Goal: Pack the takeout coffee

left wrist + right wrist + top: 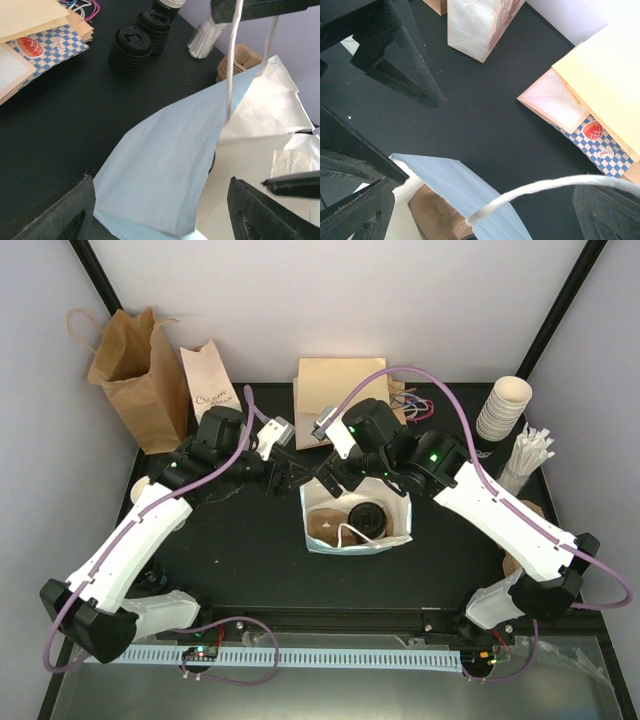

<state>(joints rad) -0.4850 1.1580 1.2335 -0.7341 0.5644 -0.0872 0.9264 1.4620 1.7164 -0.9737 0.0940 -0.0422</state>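
Left gripper (165,212): jaws were spread wide astride a wall of the white bag (398,525), clamping nothing.
Right gripper (480,215): jaws were spread wide; the cord handle (545,186) ran against one finger.
Takeout coffee (367,517): one, just below both grippers inside the bag; only its black lid showed.
Beyond the left gripper: two lid stacks (131,47).

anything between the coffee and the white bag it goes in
Nothing visible does: the black-lidded takeout coffee cup appears to sit already inside the open white paper bag, beside a brown item.
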